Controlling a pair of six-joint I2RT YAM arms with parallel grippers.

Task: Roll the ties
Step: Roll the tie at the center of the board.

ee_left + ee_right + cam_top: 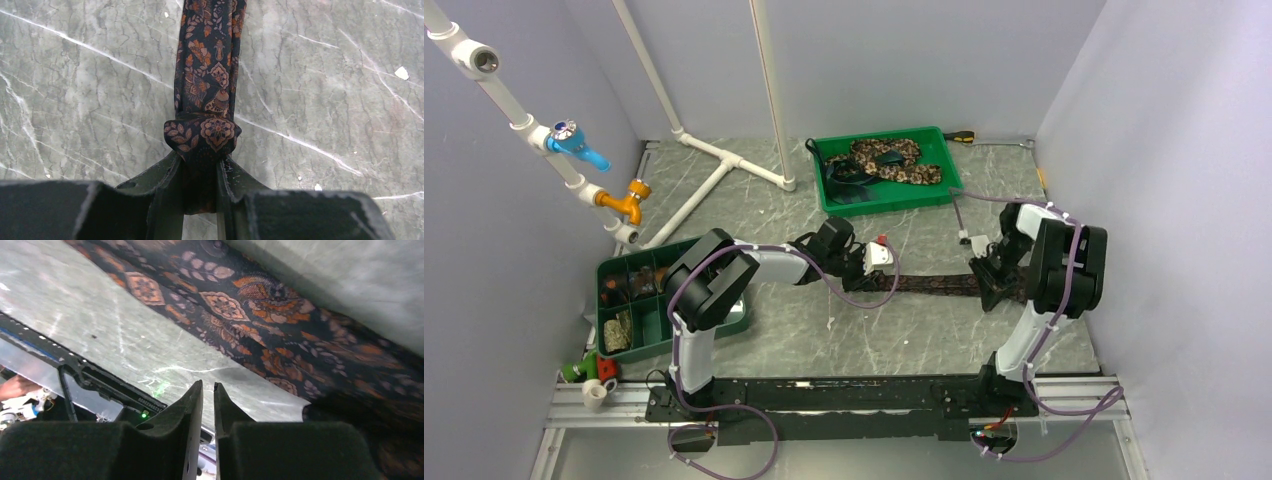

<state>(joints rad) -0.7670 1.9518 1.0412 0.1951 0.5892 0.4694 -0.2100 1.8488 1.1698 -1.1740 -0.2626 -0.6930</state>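
Two ties to deal with on the grey marbled table point(824, 340). Far off, in the green tray point(939, 190), a tan-and-brown mottled tie point(894, 160), loosely coiled. At mid-table, running left to right between the arms, a dark floral tie point(934, 284), flat and straight. Pinched at its small rolled end point(202, 134) by the left gripper point(200, 162). Just beside its right stretch, the right gripper point(208, 390), jaws nearly together, nothing seen between. Probably light, limp and a little slippery; best gripped across the roll itself, with the strip kept taut.
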